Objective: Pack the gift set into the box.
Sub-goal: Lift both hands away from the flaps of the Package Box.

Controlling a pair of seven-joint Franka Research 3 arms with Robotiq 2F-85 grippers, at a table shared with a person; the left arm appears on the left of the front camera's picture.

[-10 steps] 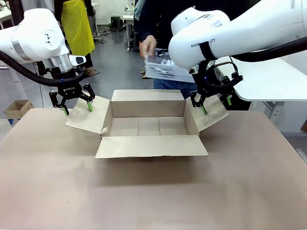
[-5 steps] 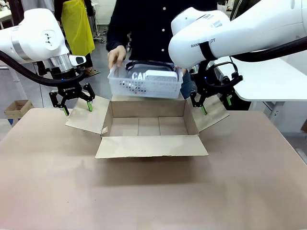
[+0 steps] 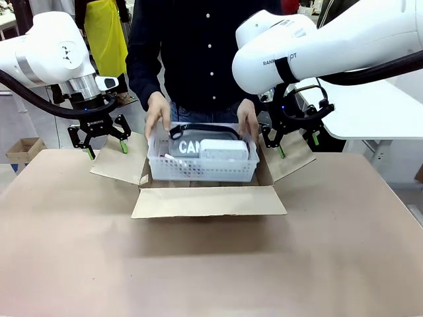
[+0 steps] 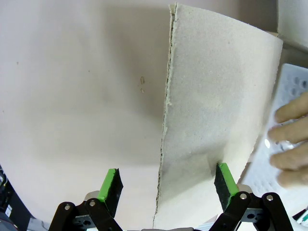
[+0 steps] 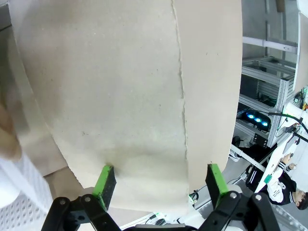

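Whereas it hovered before, gift set [image 3: 198,169] now enters box [image 3: 208,201].

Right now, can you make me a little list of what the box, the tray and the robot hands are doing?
Box: open, flaps spread out
Gift set tray: in the box's opening, held by the person; cannot tell if it touches the bottom
In the tray: grey pouch, small white box, black strap
Person: one hand at one end of the tray, other hand at the other end
Left gripper: open, over the left side flap
Right gripper: open, over the right side flap
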